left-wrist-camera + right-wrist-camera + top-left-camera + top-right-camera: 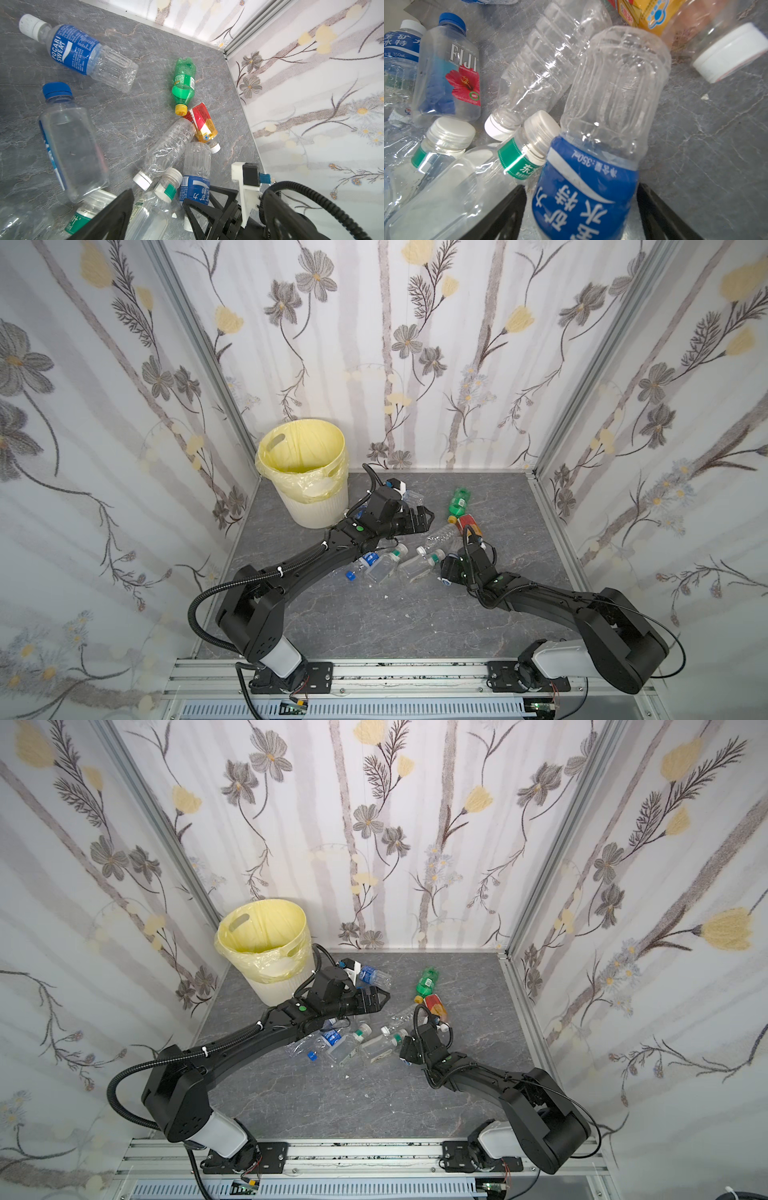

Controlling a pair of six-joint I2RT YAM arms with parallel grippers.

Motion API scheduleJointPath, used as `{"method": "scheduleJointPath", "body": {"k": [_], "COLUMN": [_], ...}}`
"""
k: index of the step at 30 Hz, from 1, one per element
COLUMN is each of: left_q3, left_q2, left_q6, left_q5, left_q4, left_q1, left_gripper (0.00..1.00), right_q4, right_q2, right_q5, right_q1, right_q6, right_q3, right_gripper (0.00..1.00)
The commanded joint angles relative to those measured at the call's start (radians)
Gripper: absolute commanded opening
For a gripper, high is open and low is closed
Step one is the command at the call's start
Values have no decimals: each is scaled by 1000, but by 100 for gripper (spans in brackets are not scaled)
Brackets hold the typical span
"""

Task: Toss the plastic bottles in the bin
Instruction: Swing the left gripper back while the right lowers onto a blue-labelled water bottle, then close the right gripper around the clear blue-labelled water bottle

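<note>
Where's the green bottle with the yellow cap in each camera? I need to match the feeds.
Top view: green bottle lies right of centre, nearer the back wall.
Top view: green bottle, same spot.
Left wrist: green bottle in the open, beyond the clear bottles.
Right wrist: not in it.
Shared landmark: the red-orange labelled bottle beside its yellow cap.

We saw a cream bin (320, 510) lined pale yellow, a green bottle (458, 502), a blue-labelled clear bottle (72, 49), a grey marbled tabletop (395, 614) and grey-and-yellow flowered wallpaper (415, 344).
</note>
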Motion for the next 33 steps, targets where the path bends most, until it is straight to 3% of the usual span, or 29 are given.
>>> {"method": "scheduleJointPath", "body": {"k": [1,7,16,33], "left_q3": [2,2,21,14], "left_q2": [9,28,54,31], "left_q6": [-14,-22,-29,-44], "left_q5": [11,20,28,8], "left_q4": [36,38,39,37], "left_q1": [-4,-8,-21,-29], "left_gripper": [100,100,100,100], "right_q4": [59,70,78,-31], "right_q2": [14,8,-19,-128], "right_q5": [-20,-21,-25,-3], "right_q1": [-4,-10,-19,-19], "right_q6": [16,17,16,-52], "right_q3": [1,-28,-61,-1], "right_gripper": [80,67,58,56]}}
